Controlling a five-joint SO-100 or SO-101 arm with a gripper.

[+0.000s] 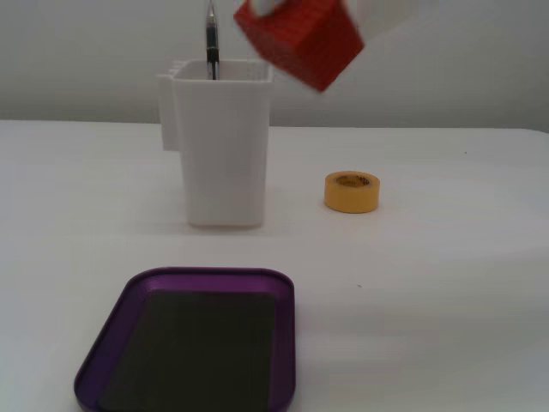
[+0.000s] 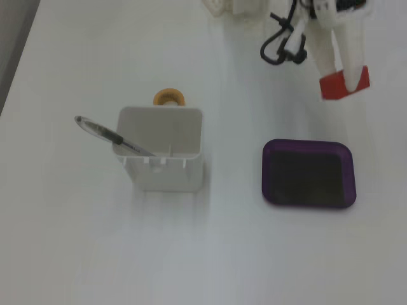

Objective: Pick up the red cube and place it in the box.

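The red cube (image 1: pixel 300 39) is held in the air by my white gripper (image 1: pixel 287 10), which is shut on it at the top of a fixed view, above and right of the white container. In the other fixed view the red cube (image 2: pixel 344 83) hangs between the white fingers of my gripper (image 2: pixel 342 73), beyond the far edge of the box. The box (image 1: pixel 120 339) is a shallow purple tray with a dark floor, empty, at the bottom left of a fixed view; it also shows in the other fixed view (image 2: pixel 308 146).
A tall white plastic container (image 1: pixel 221 146) holds a pen (image 1: pixel 211 39); both show in the other fixed view, container (image 2: pixel 162 168) and pen (image 2: pixel 111 136). A yellow tape roll (image 1: pixel 352 190) lies right of it, and shows beyond it (image 2: pixel 169 97). Black cables (image 2: pixel 280 47) hang by the arm.
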